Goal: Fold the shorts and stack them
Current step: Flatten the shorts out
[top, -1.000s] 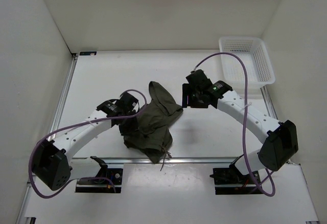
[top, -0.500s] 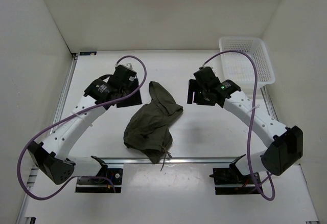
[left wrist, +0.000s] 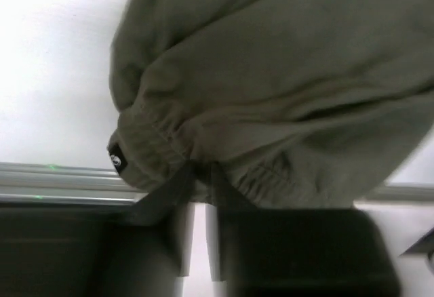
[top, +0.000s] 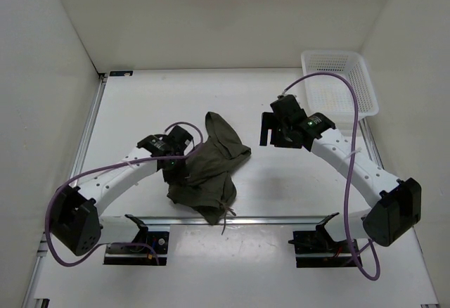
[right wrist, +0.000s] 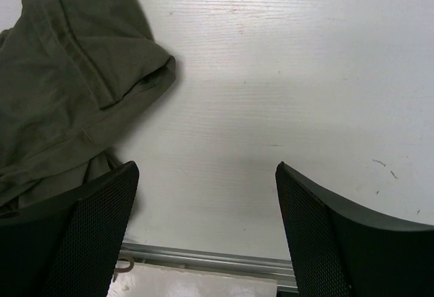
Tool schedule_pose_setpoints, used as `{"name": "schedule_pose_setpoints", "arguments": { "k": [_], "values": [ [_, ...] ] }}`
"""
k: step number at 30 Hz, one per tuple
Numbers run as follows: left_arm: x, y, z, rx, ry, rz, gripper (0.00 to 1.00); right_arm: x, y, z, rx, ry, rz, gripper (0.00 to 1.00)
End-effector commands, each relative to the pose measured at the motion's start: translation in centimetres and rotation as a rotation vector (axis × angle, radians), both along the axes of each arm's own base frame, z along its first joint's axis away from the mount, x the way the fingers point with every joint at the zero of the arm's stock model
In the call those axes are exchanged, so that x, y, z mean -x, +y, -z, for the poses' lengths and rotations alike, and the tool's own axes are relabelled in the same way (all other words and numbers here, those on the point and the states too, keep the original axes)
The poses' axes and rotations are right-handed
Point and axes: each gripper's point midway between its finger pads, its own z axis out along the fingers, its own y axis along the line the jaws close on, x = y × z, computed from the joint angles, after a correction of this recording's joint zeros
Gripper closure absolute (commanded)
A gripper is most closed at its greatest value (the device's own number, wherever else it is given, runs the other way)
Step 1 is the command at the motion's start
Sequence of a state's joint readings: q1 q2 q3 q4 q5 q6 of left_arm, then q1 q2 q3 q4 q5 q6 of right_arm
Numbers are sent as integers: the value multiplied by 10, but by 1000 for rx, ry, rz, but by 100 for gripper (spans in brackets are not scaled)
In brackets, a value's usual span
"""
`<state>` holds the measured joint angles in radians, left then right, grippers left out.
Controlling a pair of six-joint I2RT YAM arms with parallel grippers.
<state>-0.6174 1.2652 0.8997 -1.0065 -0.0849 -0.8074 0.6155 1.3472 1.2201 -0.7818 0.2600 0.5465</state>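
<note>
Shorts [top: 214, 164] now pinched at the waistband by returned left claw [left wrist: 200, 175]; right claw [right wrist: 203, 182] gapes wide.

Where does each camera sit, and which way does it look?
Top external: above, behind the bases, looking down on the table; left arm, right arm show.
Left wrist: on the left arm, close on the shorts waistband; left tool pinching it.
Right wrist: facing down at table; open right tool frames it.
All share the shorts.

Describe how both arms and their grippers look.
The left arm and right arm have white links with black blocky joints and bases. A purple cable loops along each. The right gripper's fingers are black with mesh-textured pads; the left gripper's fingers look dark, blurred.
</note>
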Motion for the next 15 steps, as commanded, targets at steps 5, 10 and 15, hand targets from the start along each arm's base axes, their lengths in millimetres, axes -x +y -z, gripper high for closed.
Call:
{"name": "schedule_pose_setpoints", "arguments": {
  "k": [5, 10, 15],
  "values": [
    [-70, -12, -82, 23, -236, 37, 90, -3, -3, -20, -22, -55, 5, 14],
    [-93, -11, -164, 39, -400, 68, 90, -4, -10, -33, -27, -90, 27, 14],
    [-111, -72, -240, 251, -525, 221, 90, -4, -46, -50, 1, -159, 151, 14]
  ]
}}
